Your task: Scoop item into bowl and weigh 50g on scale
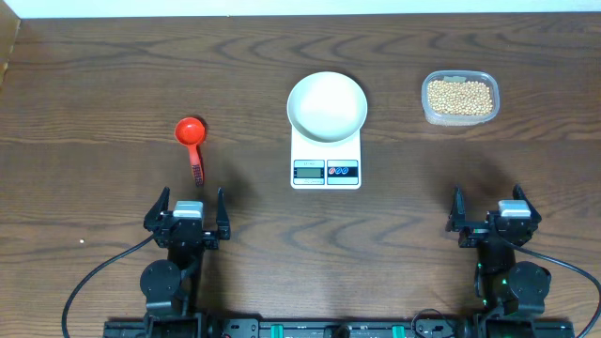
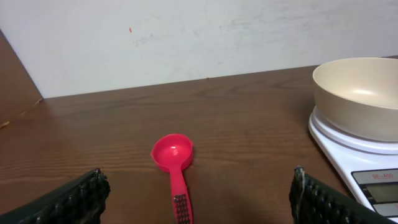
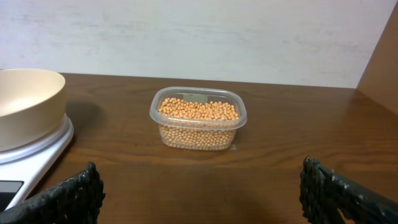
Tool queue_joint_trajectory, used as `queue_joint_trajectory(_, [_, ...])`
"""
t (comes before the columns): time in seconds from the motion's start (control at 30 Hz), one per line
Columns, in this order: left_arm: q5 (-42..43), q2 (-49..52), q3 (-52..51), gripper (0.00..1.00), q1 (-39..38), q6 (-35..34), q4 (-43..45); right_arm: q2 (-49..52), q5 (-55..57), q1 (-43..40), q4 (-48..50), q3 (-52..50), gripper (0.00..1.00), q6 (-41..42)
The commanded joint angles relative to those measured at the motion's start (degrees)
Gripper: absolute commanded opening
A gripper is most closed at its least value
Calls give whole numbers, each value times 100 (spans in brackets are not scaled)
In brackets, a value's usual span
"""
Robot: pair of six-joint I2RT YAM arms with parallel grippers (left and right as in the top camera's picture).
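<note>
The white bowl (image 1: 327, 105) sits empty on the white scale (image 1: 326, 165) at the table's middle; both also show in the left wrist view, bowl (image 2: 360, 93) and scale (image 2: 348, 149). Tan beans (image 1: 459, 96) fill a clear plastic container (image 1: 460, 116) at the back right, seen also in the right wrist view (image 3: 198, 111). A red scoop (image 1: 192, 143) lies on the table left of the scale, straight ahead of my left gripper (image 2: 199, 196). My left gripper (image 1: 187, 218) is open and empty. My right gripper (image 1: 496, 218) is open and empty, facing the container.
The bowl's edge (image 3: 25, 106) and scale corner (image 3: 31, 162) show at the left of the right wrist view. A pale wall (image 2: 199, 37) runs behind the table's far edge. Cables lie at the front edge by the arm bases.
</note>
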Motion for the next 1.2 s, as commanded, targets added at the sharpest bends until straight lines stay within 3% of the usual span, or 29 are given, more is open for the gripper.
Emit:
queue_joint_trajectory(0.0, [76,7,-107,95,28,13,-181,-26,-50,28,-9,-17,99,-4])
queue_joint_trajectory(0.7, [83,7,-105,95,28,11,-146,-26,-50,28,-9,-17,99,-4])
queue_joint_trajectory(0.87, [688,7,-105,95,24,-52,48,-26,-50,28,-9,-17,99,-7])
queue_joint_trajectory(1.17, [848,9,22,95,24,-20,487,-24,-50,28,-9,-17,99,-4])
